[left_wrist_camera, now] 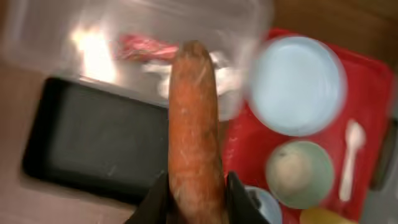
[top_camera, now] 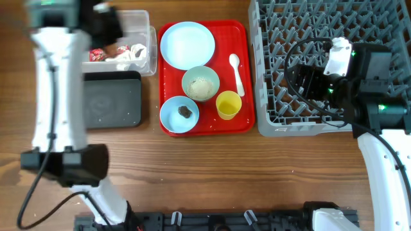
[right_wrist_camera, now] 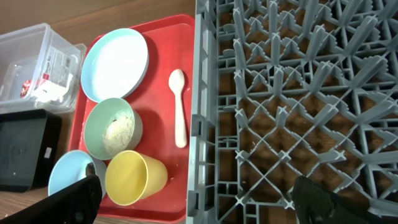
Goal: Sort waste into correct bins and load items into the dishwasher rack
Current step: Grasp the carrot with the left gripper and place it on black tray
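Your left claw [left_wrist_camera: 196, 205] is pinching the orange carrot stick [left_wrist_camera: 193, 112], which pokes out past its tips, with the black tray [left_wrist_camera: 81, 143] and the clear tub [left_wrist_camera: 124, 37] down below it. Your right claw [right_wrist_camera: 205, 208] is spread wide open above the grey rack [right_wrist_camera: 298, 93], and the red tray [right_wrist_camera: 165, 43] with the yellow cup [right_wrist_camera: 134, 177] sits just to its left.

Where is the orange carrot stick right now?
In the left wrist view, the carrot stick is clamped in the left gripper, hanging over where the black tray meets the clear tub, left of the red tray.
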